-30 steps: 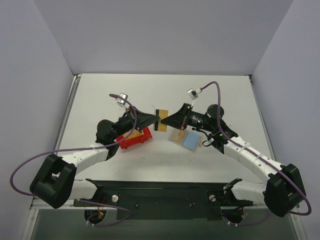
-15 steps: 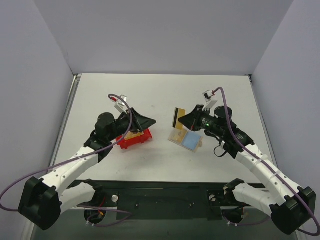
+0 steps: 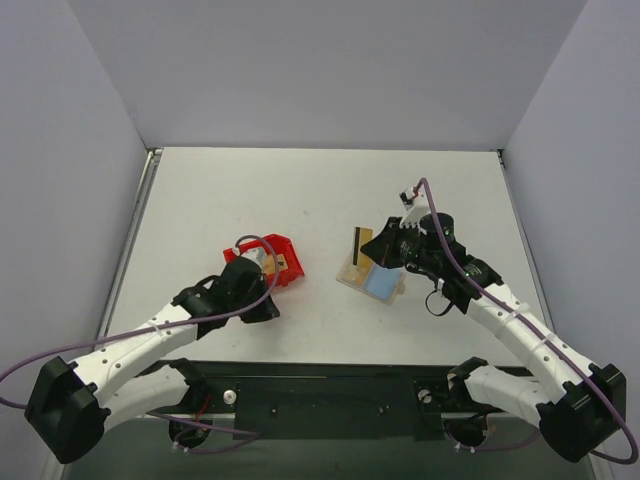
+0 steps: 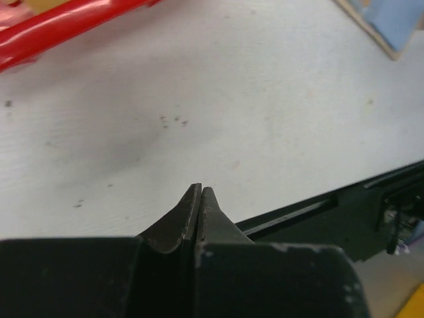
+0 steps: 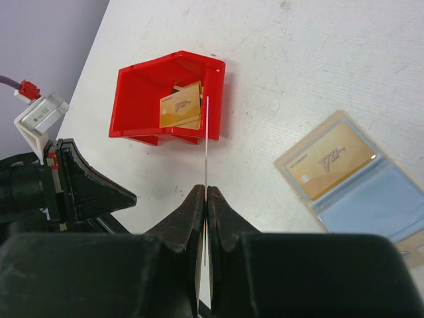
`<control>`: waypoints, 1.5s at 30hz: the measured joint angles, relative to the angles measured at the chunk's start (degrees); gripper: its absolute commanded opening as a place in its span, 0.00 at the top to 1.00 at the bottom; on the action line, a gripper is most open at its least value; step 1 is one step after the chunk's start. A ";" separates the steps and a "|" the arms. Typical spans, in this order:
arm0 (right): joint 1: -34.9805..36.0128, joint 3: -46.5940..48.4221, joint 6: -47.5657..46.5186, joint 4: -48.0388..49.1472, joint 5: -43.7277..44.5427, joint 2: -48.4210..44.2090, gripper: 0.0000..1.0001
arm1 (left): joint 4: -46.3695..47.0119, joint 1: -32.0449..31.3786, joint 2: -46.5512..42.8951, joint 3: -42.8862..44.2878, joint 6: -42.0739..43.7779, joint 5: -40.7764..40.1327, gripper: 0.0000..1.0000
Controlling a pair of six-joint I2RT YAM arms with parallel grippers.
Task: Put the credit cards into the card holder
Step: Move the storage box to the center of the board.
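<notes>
My right gripper (image 5: 207, 192) (image 3: 378, 248) is shut on a credit card (image 5: 207, 132) (image 3: 363, 243), which stands on edge above the table, just left of the card holder. The card holder (image 3: 382, 283) (image 5: 371, 199) lies open on the table, beige with a light blue lining. Another orange-yellow card (image 5: 329, 161) sits in its left half. More cards (image 5: 180, 106) lie in the red bin (image 3: 283, 262) (image 5: 142, 79). My left gripper (image 4: 201, 190) (image 3: 268, 305) is shut on nothing, low over the table in front of the bin.
The black base rail (image 3: 330, 385) runs along the table's near edge, close in front of my left gripper. Grey walls stand on three sides of the white table (image 3: 300, 190). A corner of the card holder (image 4: 391, 26) shows in the left wrist view.
My left gripper drew back toward the near edge and shut empty. My right gripper carried the card right, toward the card holder, and turned it on edge.
</notes>
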 measured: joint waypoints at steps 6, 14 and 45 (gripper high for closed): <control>-0.02 0.00 -0.48 -0.55 -0.02 0.52 1.00 | -6.36 -0.57 1.88 -0.35 -2.91 -11.39 1.00; -0.02 0.00 -1.57 -2.03 0.26 0.31 1.00 | -6.21 2.23 12.46 0.83 -2.95 -18.16 1.00; -0.50 13.66 -8.26 -19.41 22.95 14.71 1.00 | 20.13 20.92 39.26 20.39 7.56 -8.07 1.00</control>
